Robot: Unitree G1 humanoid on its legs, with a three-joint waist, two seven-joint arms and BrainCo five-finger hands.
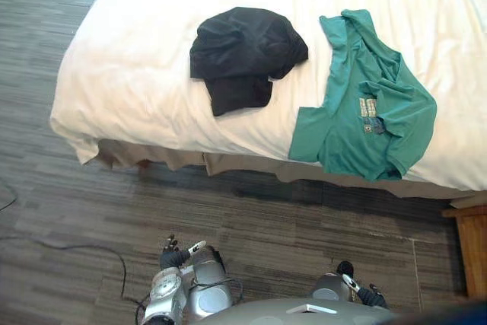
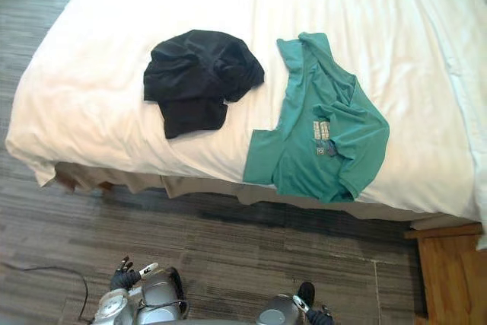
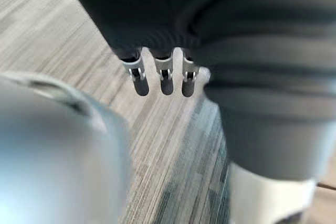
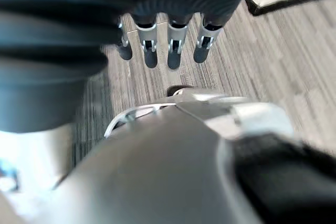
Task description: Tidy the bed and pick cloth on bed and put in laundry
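Bed [image 1: 129, 89] with white sheet carries two garments: a crumpled black garment [image 1: 243, 55] and, just beside it without touching, a teal T-shirt [image 1: 365, 104] lying rumpled, one end at the near bed edge. Left hand [image 3: 167, 80] and right hand [image 4: 157, 51] hang low over the grey plank floor [image 1: 304, 218], fingers straight, holding nothing.

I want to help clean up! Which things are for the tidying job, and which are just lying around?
For the job: white bed; crumpled black cloth on it; green T-shirt at its near edge; left hand and right hand, both open, holding nothing.
Just around: wooden furniture beside the bed; grey floor.
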